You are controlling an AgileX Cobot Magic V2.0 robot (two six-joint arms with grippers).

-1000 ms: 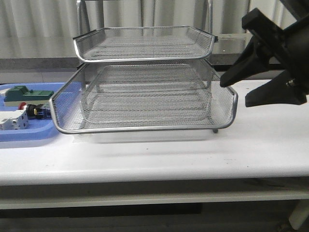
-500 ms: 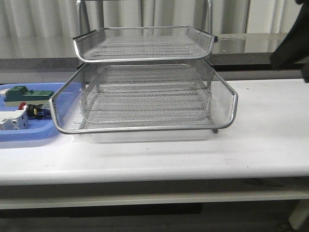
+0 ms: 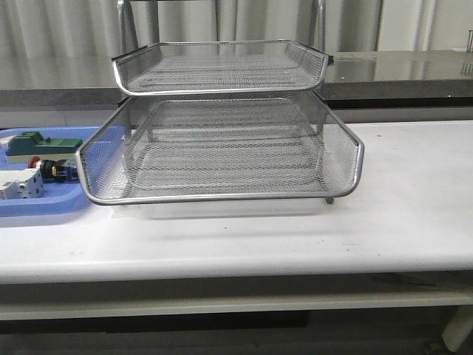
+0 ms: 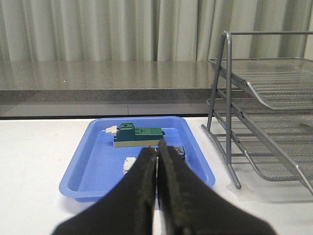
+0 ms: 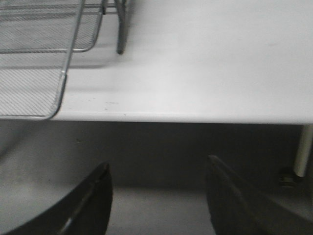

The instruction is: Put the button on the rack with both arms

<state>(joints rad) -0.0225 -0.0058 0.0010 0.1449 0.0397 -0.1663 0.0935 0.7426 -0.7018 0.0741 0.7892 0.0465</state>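
Two tools serve this rig, and neither shows in the front view. Farthest left on the white worktop [image 3: 399,214] lies a flat blue plastic tray [image 3: 41,208], and in it, from back to front, sit a green block [image 3: 37,144], the small push-button switch with red mushroom cap and dark barrel [image 3: 52,168], and a white block [image 3: 18,183]; the button lies on its side, cap toward the left, close by the white block, with nothing gripping it. It looks like a light, rigid piece of plastic and metal, unlikely to deform, though the rounded cap and smooth collar would probably slip; the squarer contact block or the barrel seems the surer place to pinch, across its width. In the left wrist view the left tool [image 4: 157,166] hovers short of the tray with its two dark fingers pressed together and nothing between them, and they hide nearly all of the button. To the right stands the large silver wire-mesh tiered rack [image 3: 222,159], its trays bare. Farther right, the right tool [image 5: 156,196] is spread wide and empty, off the worktop's front edge; its fingertips show low in its wrist view and that view is blurred.
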